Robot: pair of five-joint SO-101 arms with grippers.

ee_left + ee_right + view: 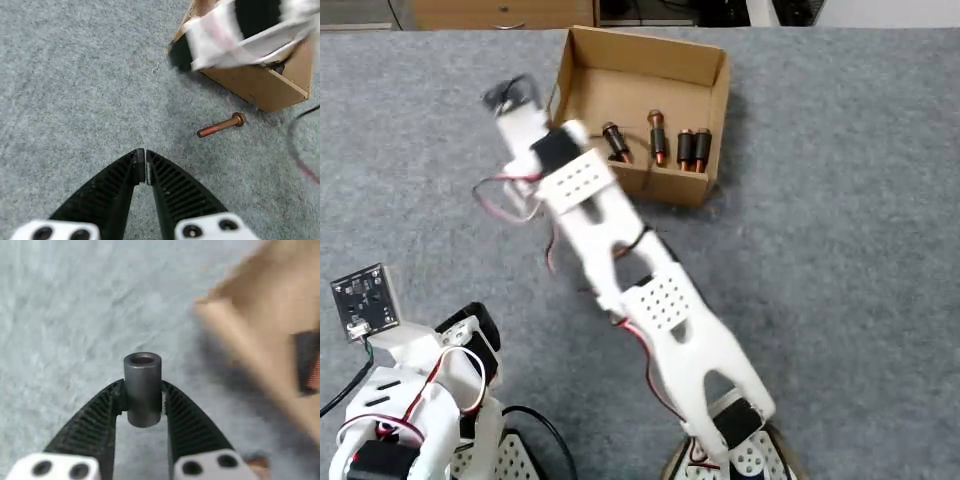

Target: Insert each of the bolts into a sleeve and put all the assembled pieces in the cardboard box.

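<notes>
Where the grey felt-like table (840,250) meets wooden drawers (490,12) in the high view, the right arm (620,250) lies extended beside the cardboard box (640,55) holding assembled pieces (658,137), the left arm (420,400) folded. Left wrist view: the left pincer (145,159) is pressed together, a coppery bolt (220,125) ahead of it. Right wrist view: the right pincer (143,390) pinches a dark cylindrical sleeve (143,375) upright.

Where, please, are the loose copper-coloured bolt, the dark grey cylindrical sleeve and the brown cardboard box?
Copper-coloured bolt (219,126): left wrist view, middle of its shank.
Dark grey sleeve (143,390): right wrist view, its side wall.
Brown cardboard box (642,60): high view, its far wall.
</notes>
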